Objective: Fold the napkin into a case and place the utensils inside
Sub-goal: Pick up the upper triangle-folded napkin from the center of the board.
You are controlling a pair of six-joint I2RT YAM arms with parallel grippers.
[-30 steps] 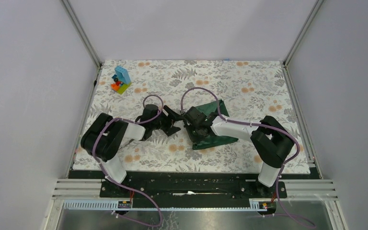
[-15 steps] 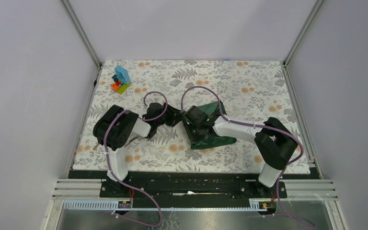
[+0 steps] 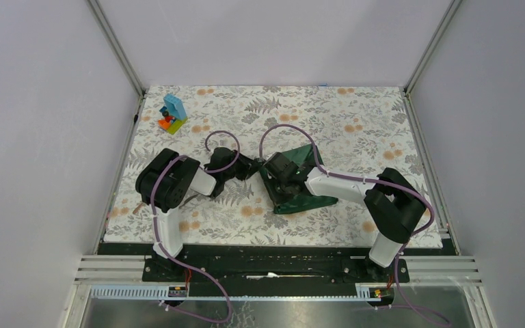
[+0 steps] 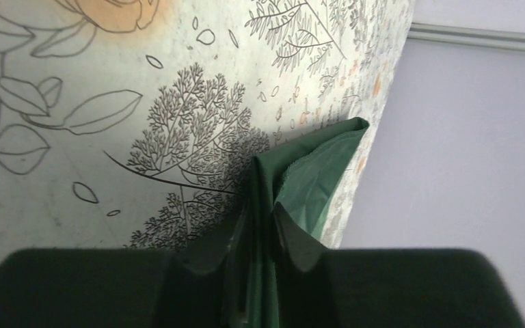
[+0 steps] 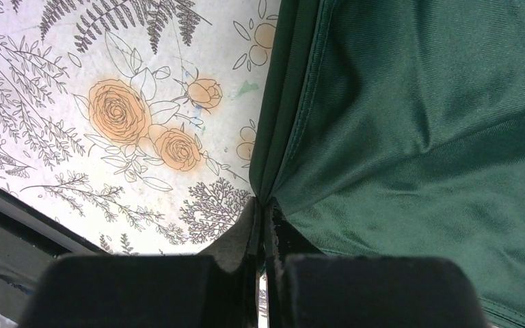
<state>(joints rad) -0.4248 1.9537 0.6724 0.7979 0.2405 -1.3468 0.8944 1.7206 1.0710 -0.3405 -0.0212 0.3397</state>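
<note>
the napkin (image 3: 299,179), a dark green matte cloth, lay folded in layers near the middle of the table covering, slightly toward its right edge. its left edge was lifted and bunched into a narrow upright pleat (image 4: 284,188). a utensil could be partly made out under the left arm.

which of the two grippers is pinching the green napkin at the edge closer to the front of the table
The right gripper. It grips the napkin at its near left edge, with the table's dark front rail showing in its wrist view. The left gripper holds a farther corner.
</note>
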